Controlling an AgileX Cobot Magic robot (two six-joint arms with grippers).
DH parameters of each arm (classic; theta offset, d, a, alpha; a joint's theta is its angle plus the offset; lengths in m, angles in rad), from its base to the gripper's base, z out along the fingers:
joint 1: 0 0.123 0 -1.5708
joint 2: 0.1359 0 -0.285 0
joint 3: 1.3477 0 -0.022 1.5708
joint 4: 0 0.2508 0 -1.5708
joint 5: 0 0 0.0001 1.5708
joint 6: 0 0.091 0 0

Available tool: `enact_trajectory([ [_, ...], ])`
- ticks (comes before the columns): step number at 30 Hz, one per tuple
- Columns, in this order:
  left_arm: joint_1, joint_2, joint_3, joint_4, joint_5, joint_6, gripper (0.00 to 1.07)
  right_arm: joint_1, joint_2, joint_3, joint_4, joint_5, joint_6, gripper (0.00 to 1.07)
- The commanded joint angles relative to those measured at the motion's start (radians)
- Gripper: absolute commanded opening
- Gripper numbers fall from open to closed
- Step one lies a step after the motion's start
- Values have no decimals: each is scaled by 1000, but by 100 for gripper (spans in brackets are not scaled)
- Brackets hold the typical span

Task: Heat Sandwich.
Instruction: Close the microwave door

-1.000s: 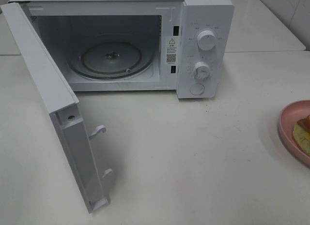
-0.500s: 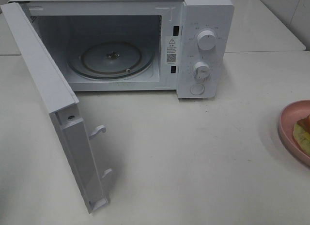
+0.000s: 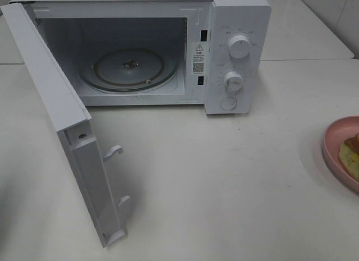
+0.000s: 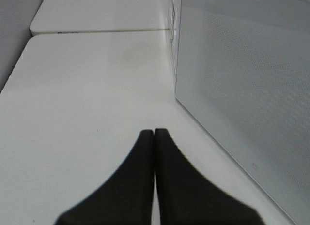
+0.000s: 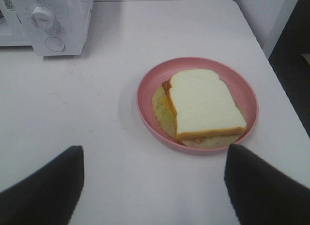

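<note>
In the overhead view my white box-shaped microwave (image 3: 151, 47) sits at the upper left of the frame with its white hinged door (image 3: 67, 132) swung fully out toward the lower left. The round glass turntable (image 3: 128, 68) inside lies bare. Nothing in that view has moved over the last second; the change is on my left arm. The left gripper (image 4: 154, 134) has just closed from wide open, and its two black fingers now meet tip to tip with nothing between them, hovering over the white surface (image 3: 224, 177) just beside the perforated outer face of the door. I read that as the door-opening step finished and the left arm coming in beside the door.

The square white-bread sandwich with tan crust and pale yellow-green filling (image 5: 206, 103) lies on its round pink plate (image 5: 145, 97), at the far right edge of the overhead frame, well apart from the microwave. My right gripper (image 5: 154, 179) hangs just short of the plate, spread wide and empty, the plate's near rim showing between the fingers.

So the cavity is ready, and what remains is the carry: taking the plate, I judge by its rim, and sliding it onto the turntable without tipping the sandwich.
</note>
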Motion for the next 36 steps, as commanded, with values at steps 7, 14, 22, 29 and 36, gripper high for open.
enact_trajectory([
  [7,6,198,95,-8,-458,-1,0,-8,-27,1,6,-10,4,76],
  [14,6,349,95,27,-649,-8,0,-8,-27,1,6,-10,4,76],
  [22,6,518,95,89,-879,-62,0,-8,-27,1,6,-10,4,76],
  [29,1,663,87,130,-1044,-127,0,-8,-27,1,6,-10,4,76],
  [36,-105,783,32,130,-1102,-132,0,-8,-27,1,6,-10,4,76],
])
